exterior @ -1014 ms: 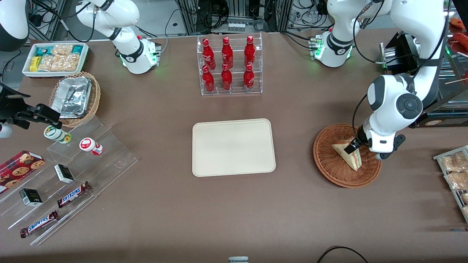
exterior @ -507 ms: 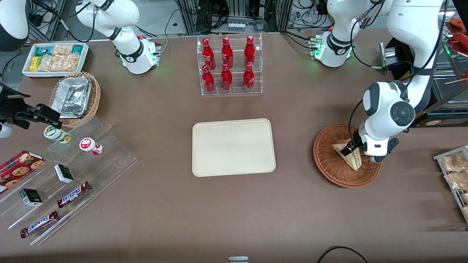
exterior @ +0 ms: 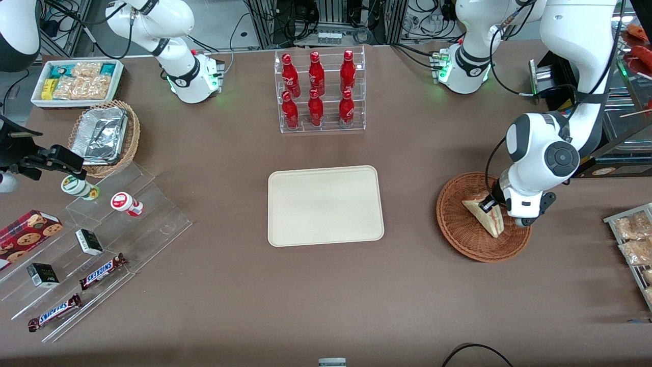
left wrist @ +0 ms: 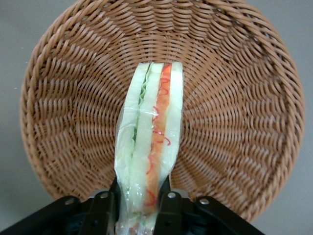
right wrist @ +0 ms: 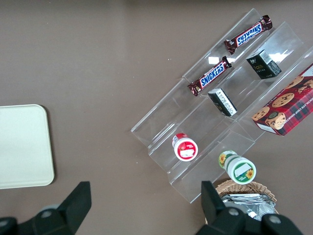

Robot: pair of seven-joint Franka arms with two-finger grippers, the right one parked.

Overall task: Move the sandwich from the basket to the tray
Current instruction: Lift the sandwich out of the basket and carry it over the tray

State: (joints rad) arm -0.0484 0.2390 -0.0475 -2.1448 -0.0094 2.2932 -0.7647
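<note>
Looking at the gripper [exterior: 491, 204] hanging low over the basket [exterior: 458, 239], toward the working arm's end of the counter [exterior: 229, 285], about mid-height in the front frame. Seeing it clamped on the sandwich [exterior: 486, 218], black fingers [left wrist: 103, 210] squeezing the flat bread faces at one end of the wedge, narrowed down to just the sandwich's thickness. Noticing the sandwich [left wrist: 151, 137] standing on edge inside the basket [left wrist: 234, 98], cut side facing the wrist camera: pale bread layers, a green leafy strip, an orange-red strip with thin red squiggles, all under shiny, crinkly clear wrap. Not managing to tell whether it's touching the weave or hanging just above it.

Checking out the basket too: round, shallow, reddish-brown wicker, tight ribbed weave spreading out from the middle, braided rim.

Spotting the tray [exterior: 326, 205] lying dead centre in the front frame, well apart from the basket: flat, matte cream-beige, rectangular, rounded corners, low lip. Also catching six glossy red bottles [exterior: 316, 92] standing in a clear acrylic rack [exterior: 356, 125] in the upper middle of that frame, above the tray.
</note>
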